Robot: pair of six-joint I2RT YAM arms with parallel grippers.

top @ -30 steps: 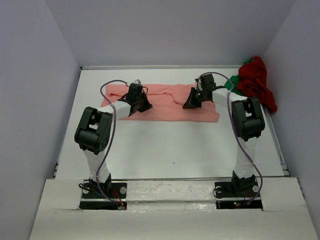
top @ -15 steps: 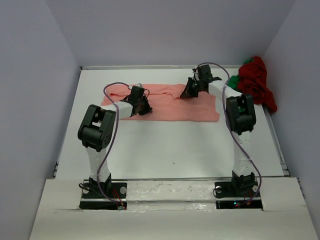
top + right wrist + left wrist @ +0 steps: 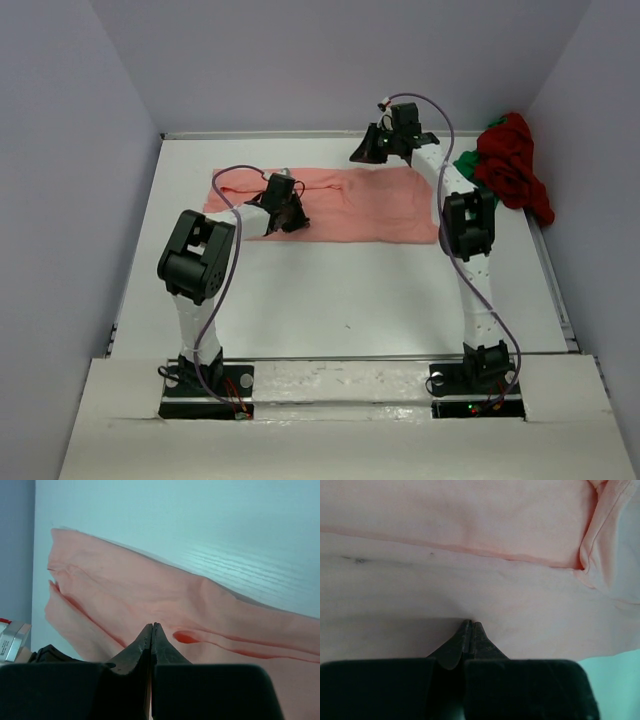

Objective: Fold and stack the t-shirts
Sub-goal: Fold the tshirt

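Salmon-pink t-shirt (image 3: 360,205) spread wide across the far middle of the worktop (image 3: 350,290), with one layer's hem lying across another in the left wrist view. Looks only part folded, not yet a tidy packet. Dark red t-shirt (image 3: 510,160) heaped in the far right corner, bright green t-shirt (image 3: 466,163) peeking from under it, both crumpled and untouched.

Left jaws fully shut, tips down on the pink cloth by its near-left edge, a small pucker right at the tips; cannot tell pinching from mere pressing. Right jaws fully shut too, raised over the shirt's far edge near the middle; no cloth visibly caught there, though hard to rule out a thin layer.

Risks, as judged from here:
- Rucking instead of folding: likely on any sideways slide with shut tips pressed into soft cloth.
- Uneven fold: apt to follow from gripping one layer only, peeling the doubled part open.
- Skewing: probable when pulling the far edge against a near edge pinned down.
- Snagging the red heap: possible on a rightward swing of the right arm, close beside it.
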